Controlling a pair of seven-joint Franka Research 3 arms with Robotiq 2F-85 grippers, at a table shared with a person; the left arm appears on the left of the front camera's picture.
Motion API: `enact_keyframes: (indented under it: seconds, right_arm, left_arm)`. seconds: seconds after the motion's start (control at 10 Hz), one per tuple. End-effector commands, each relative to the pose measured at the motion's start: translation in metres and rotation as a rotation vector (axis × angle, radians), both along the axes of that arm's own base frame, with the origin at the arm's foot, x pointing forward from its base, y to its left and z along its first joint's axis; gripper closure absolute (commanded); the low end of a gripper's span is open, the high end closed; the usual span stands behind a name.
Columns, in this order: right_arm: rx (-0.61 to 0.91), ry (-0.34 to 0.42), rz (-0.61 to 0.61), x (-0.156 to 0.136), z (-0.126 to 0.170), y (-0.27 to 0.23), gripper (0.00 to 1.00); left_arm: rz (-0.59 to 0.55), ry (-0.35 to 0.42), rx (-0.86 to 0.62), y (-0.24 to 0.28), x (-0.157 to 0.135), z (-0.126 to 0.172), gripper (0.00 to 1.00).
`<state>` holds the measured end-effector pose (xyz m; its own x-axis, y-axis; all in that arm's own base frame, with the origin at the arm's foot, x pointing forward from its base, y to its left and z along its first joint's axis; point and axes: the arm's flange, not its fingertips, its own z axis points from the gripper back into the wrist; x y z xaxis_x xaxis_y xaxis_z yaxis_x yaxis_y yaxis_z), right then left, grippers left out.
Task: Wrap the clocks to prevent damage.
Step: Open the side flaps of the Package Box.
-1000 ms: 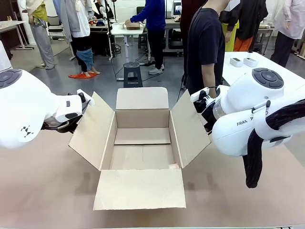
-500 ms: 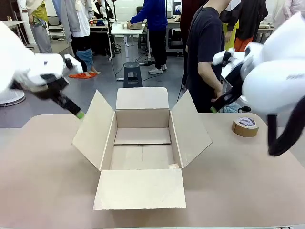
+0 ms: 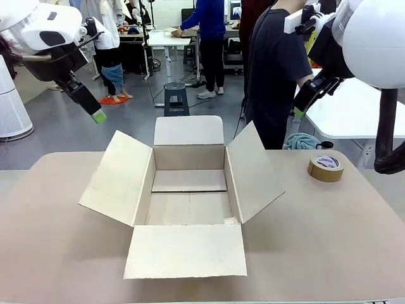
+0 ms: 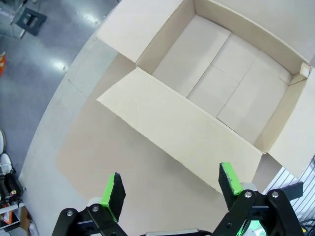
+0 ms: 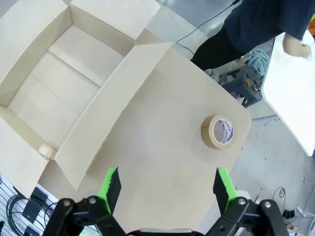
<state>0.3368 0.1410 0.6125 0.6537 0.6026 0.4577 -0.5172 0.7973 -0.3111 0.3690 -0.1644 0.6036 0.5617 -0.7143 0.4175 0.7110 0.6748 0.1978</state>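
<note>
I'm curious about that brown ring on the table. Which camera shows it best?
The right wrist view: the roll of brown tape lies flat, seen from above, its hole and printed core plain. The front view shows it at a low angle. The left wrist view looks at the cardboard box.

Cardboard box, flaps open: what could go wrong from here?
Side flaps of the cardboard box splay outward; the open left gripper or right gripper coming down could catch one and shove it. The tape roll lies near the table edge, easy to knock off. A person stands close.
</note>
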Motion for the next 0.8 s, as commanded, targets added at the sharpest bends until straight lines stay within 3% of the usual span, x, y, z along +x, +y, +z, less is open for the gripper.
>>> enact_keyframes:
  seconds: [0.0,0.2,0.3,0.4,0.5,0.7]
  right_arm:
    - [0.022,-0.015,0.006,0.009,-0.017,-0.011,0.0]
    - [0.01,0.001,-0.006,0.004,-0.007,-0.006,0.0]
    - [0.392,0.069,0.25,0.011,0.007,-0.025,0.0]
    - [0.604,-0.025,0.345,0.017,0.019,-0.056,0.0]
    - [0.746,-0.087,0.351,0.022,0.027,-0.084,0.0]
    - [0.812,-0.176,0.36,0.025,0.035,-0.114,0.0]
  left_arm:
    - [0.003,0.003,-0.032,0.009,0.004,-0.016,0.0]
    - [0.009,0.008,-0.004,0.004,0.002,-0.008,0.0]
    - [-0.167,0.168,-0.246,0.022,0.02,0.002,0.0]
    - [-0.282,0.233,-0.383,0.044,0.03,0.008,0.0]
    - [-0.411,0.291,-0.428,0.057,0.038,0.013,0.0]
    - [-0.52,0.255,-0.475,0.072,0.048,0.033,0.0]
